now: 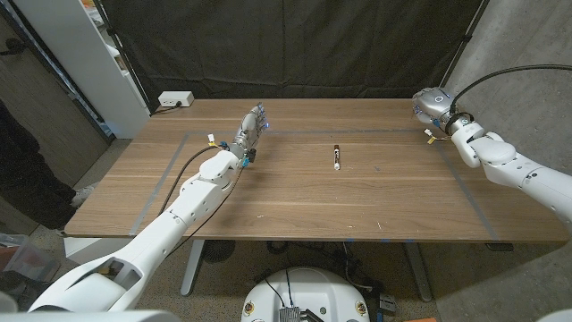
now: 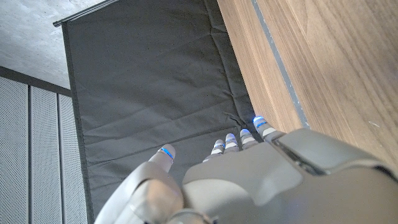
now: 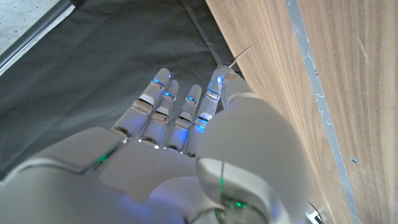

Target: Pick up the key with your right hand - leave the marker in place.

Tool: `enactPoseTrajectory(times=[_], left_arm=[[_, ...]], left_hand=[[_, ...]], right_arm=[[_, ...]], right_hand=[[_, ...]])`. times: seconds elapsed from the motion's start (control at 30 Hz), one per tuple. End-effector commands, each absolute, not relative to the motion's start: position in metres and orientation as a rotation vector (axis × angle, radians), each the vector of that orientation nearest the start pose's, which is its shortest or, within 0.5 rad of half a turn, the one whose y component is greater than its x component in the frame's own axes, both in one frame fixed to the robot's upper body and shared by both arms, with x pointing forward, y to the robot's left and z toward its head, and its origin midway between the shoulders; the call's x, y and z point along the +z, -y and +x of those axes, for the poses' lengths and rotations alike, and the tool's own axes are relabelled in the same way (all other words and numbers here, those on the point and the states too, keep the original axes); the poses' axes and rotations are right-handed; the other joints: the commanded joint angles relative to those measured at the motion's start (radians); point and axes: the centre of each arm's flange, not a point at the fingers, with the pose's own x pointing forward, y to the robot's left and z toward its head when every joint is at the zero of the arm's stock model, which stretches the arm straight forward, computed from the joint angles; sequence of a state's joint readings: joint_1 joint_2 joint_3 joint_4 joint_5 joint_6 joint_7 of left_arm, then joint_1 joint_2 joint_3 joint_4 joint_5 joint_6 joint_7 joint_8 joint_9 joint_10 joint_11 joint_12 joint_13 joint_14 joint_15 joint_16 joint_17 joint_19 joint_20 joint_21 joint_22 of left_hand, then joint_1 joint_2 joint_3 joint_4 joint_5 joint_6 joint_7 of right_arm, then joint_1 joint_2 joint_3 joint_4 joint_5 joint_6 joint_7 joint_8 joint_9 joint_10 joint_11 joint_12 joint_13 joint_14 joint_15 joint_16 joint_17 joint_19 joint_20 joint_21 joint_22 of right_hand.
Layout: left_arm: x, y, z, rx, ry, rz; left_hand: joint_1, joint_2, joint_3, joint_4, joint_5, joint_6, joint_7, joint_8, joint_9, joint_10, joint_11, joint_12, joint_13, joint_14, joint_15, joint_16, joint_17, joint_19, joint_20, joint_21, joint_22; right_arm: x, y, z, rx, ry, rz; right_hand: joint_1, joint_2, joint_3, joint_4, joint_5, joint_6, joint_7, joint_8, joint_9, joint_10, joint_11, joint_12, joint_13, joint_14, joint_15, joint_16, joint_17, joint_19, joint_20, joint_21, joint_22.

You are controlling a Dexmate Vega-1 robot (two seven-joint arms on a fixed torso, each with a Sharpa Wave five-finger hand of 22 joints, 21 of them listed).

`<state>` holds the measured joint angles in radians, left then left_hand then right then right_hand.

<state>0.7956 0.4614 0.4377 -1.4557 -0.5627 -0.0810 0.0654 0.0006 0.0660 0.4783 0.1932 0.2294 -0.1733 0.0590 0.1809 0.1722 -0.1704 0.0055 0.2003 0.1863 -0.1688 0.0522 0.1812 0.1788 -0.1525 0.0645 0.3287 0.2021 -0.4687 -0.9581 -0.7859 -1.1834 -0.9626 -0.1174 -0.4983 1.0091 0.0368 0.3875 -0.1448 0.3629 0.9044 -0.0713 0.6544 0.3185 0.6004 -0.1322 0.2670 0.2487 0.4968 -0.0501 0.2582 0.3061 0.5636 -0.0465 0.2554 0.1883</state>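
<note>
A black marker [image 1: 336, 157] with a white end lies at the middle of the wooden table [image 1: 295, 201]. My right hand [image 1: 433, 105] is over the far right corner of the table, well to the right of the marker. In the right wrist view its fingers [image 3: 163, 102] are stretched close together and the thumb [image 3: 249, 124] is pressed against them. A thin sliver, seemingly the key [image 3: 240, 54] edge-on, pokes out past the thumb; the rest is hidden. My left hand [image 1: 250, 127] stays at the far left, its fingers [image 2: 233, 142] apart and holding nothing.
Grey tape lines [image 1: 407, 131] mark a rectangle on the tabletop. A white power box [image 1: 175, 98] sits at the far left corner. A black curtain [image 1: 295, 45] hangs behind the table and a white cabinet [image 1: 80, 63] stands at the left.
</note>
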Motion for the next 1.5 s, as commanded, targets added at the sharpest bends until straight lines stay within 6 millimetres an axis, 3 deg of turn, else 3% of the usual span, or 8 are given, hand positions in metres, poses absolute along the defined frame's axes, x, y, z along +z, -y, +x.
enactPoseTrajectory(times=[0.03, 0.23, 0.43, 1.3, 1.5], left_arm=[[-0.002, -0.221, 0.633, -0.266, 0.561, 0.021], [-0.002, -0.225, 0.628, -0.261, 0.570, 0.020], [-0.003, -0.229, 0.626, -0.260, 0.575, 0.017], [0.002, -0.244, 0.629, -0.271, 0.603, 0.002], [0.000, -0.249, 0.630, -0.279, 0.599, 0.000]], left_hand=[[-0.007, 0.104, -0.008, 0.000, 0.007, -0.045, 0.002, 0.001, 0.003, -0.074, 0.003, 0.002, 0.003, -0.099, 0.005, 0.005, 0.004, -0.005, -0.002, -0.001, 0.004], [-0.007, 0.105, -0.009, 0.000, 0.007, -0.045, 0.002, 0.001, 0.003, -0.074, 0.002, 0.002, 0.003, -0.098, 0.005, 0.005, 0.003, -0.004, -0.002, -0.001, 0.004], [-0.007, 0.105, -0.009, 0.000, 0.008, -0.044, 0.002, 0.002, 0.003, -0.074, 0.003, 0.002, 0.003, -0.098, 0.004, 0.006, 0.003, -0.004, -0.002, -0.001, 0.004], [-0.006, 0.107, -0.013, -0.001, 0.010, -0.042, 0.002, 0.002, 0.003, -0.072, 0.002, 0.003, 0.003, -0.098, 0.006, 0.006, 0.003, -0.003, -0.001, -0.001, 0.004], [-0.005, 0.107, -0.013, -0.001, 0.011, -0.042, 0.003, 0.002, 0.003, -0.073, 0.003, 0.003, 0.003, -0.098, 0.006, 0.006, 0.003, -0.003, -0.001, -0.001, 0.004]], right_arm=[[0.091, 0.419, 0.629, -0.691, 0.699, -2.009], [0.095, 0.414, 0.624, -0.705, 0.713, -1.994], [0.100, 0.413, 0.622, -0.715, 0.711, -1.985], [0.118, 0.405, 0.613, -0.757, 0.708, -1.963], [0.122, 0.399, 0.611, -0.771, 0.705, -1.960]], right_hand=[[0.009, 0.005, -0.002, 0.000, 0.007, 0.016, 0.002, 0.105, 0.006, 0.005, 0.002, -0.003, 0.006, 0.011, -0.168, -0.002, 0.001, 0.000, -0.015, 0.001, 0.003], [0.012, 0.007, -0.010, 0.001, 0.007, 0.013, 0.004, 0.107, 0.000, 0.010, -0.008, -0.004, 0.008, 0.012, -0.170, -0.001, 0.003, -0.001, -0.018, 0.001, 0.003], [0.015, 0.008, -0.015, 0.001, 0.007, 0.013, 0.004, 0.110, -0.005, 0.014, -0.002, -0.004, 0.009, 0.013, -0.169, -0.002, 0.005, -0.002, -0.018, 0.001, 0.003], [0.027, 0.015, -0.046, 0.002, 0.005, 0.010, -0.001, 0.118, -0.022, 0.020, -0.019, -0.010, 0.016, 0.013, -0.172, 0.002, 0.015, -0.005, -0.027, -0.001, 0.004], [0.030, 0.017, -0.052, 0.003, 0.004, 0.010, -0.001, 0.120, -0.026, 0.023, -0.011, -0.011, 0.018, 0.012, -0.172, 0.002, 0.016, -0.004, -0.025, 0.000, 0.004]])
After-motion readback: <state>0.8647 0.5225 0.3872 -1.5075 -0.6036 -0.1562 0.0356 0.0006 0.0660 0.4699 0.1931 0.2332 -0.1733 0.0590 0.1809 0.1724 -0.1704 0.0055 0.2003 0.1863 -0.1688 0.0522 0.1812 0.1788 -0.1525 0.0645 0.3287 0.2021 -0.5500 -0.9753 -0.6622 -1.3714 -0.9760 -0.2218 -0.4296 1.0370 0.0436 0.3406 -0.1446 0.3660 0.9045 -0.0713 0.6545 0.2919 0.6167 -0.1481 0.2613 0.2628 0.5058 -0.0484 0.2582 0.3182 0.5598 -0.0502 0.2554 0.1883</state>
